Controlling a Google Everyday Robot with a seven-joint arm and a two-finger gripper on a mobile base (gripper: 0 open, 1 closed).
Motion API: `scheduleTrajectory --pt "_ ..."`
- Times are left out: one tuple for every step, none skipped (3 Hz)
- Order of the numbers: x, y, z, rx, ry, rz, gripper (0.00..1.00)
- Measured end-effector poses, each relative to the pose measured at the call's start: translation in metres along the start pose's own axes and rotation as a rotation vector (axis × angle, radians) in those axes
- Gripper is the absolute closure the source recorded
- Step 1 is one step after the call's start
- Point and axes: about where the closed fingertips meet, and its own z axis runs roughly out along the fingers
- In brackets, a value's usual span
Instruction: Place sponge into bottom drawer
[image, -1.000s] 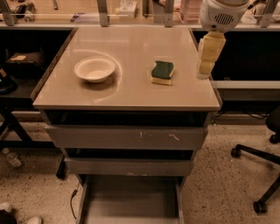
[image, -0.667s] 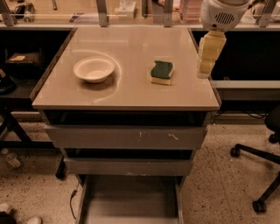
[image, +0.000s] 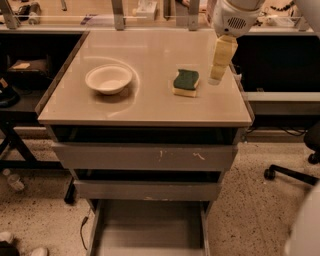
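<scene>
Hand (image: 217, 75) has edged nearer the sponge (image: 186, 82) on the table (image: 150, 102); grip unreadable, drawer (image: 150, 227) open, pickup pending.

The pincer (image: 218, 75) hangs below the white wrist (image: 235, 17) at upper right, tilted, its fingertips slanting to the left.

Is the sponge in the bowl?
No, the sponge lies on the tabletop beside the empty white bowl, with the claw hovering just to its other side.

The tool (image: 218, 74), right of the sponge (image: 186, 82), has seemingly edged slightly toward it
</scene>
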Motion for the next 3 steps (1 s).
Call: scheduleTrajectory --pt "-0.016 -0.022 0.024 -0.019 -0.008 -0.009 0.00" --pt "-0.026 -0.052 0.066 -0.034 0.006 -0.020 0.00" --pt "-0.028 -0.057 0.070 -0.025 0.002 -0.019 0.00"
